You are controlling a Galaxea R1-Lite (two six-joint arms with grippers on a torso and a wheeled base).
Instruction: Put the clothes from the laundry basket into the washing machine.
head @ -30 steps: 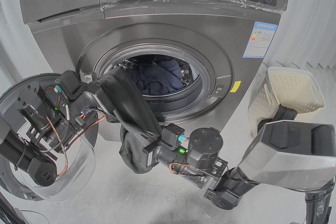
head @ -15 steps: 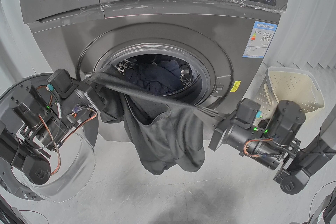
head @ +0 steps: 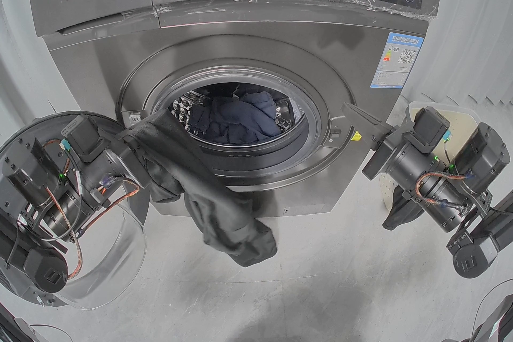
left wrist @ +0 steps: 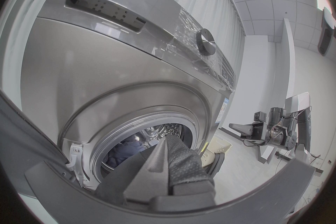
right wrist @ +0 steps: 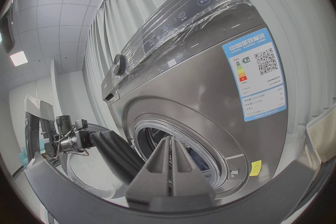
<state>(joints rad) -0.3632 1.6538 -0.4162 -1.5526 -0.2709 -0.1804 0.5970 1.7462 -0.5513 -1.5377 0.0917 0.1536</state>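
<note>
Item 1, washing machine (head: 96,65): grey front-loader taking up the upper and middle frame in the head view. Its round door (head: 115,257) is standing open at lower left.

Item 2, navy clothes (head: 235,118): a bundle is lying inside the drum at frame centre, behind the opening's rim.

Item 3, dark grey garment (head: 214,209): it is hanging outside the drum, below and left of the opening. Its upper end is bunching at the left edge of the opening's rim, and the rest is draping down the machine's front toward the lower centre. Whether its lowest fold is touching the floor cannot be told.

Item 4, left gripper (head: 140,137): it is sitting at middle left, just beside the opening's left edge. Its fingers are clamping on the garment's upper end, and the left wrist view shows cloth pinched between them.

Item 5, right gripper (head: 359,118): it is hovering at middle right, near the opening's right edge. Its fingers are pressing together with nothing between them.

Item 6, laundry basket (head: 458,116): cream and perforated, it is standing at far right behind the right arm.
</note>
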